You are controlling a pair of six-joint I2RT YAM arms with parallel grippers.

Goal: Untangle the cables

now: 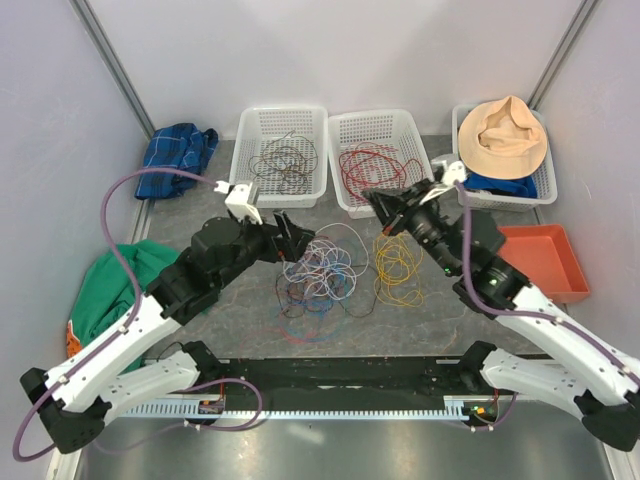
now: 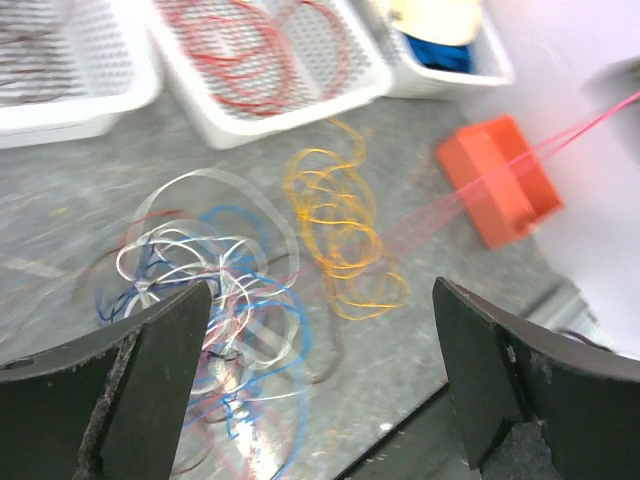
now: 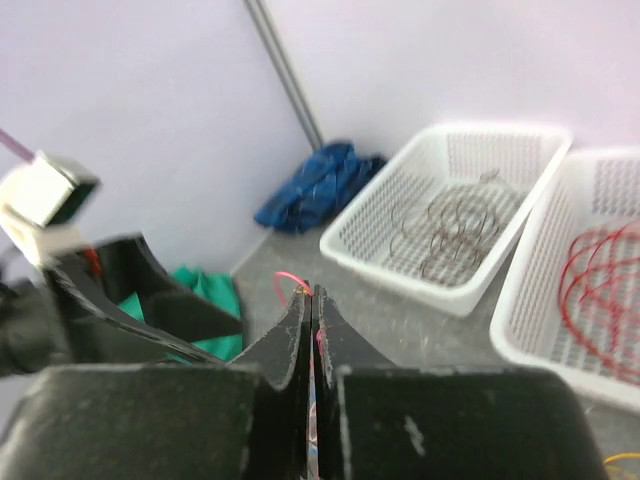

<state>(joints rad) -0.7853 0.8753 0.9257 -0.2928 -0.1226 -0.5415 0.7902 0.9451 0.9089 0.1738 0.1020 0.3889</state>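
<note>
A tangle of white, blue, red and dark cables (image 1: pixel 320 270) lies mid-table; beside it on the right is a loose bundle of yellow cables (image 1: pixel 397 262). Brown cables (image 1: pixel 283 158) fill the left white basket and red cables (image 1: pixel 372 165) the middle one. My left gripper (image 1: pixel 290 232) hovers over the tangle's left side, jaws wide open and empty (image 2: pixel 320 300). My right gripper (image 1: pixel 380 205) is raised near the middle basket, shut on a thin red cable (image 3: pixel 288 278) whose end curls out at the jaw tips (image 3: pixel 312 292). That red cable (image 2: pixel 560 140) runs taut down toward the tangle (image 2: pixel 210 290).
A third basket (image 1: pixel 462 125) at the back right holds a tan hat and blue cloth. An orange tray (image 1: pixel 540 260) sits on the right. Blue plaid cloth (image 1: pixel 178 148) lies at the back left, green cloth (image 1: pixel 110 285) on the left.
</note>
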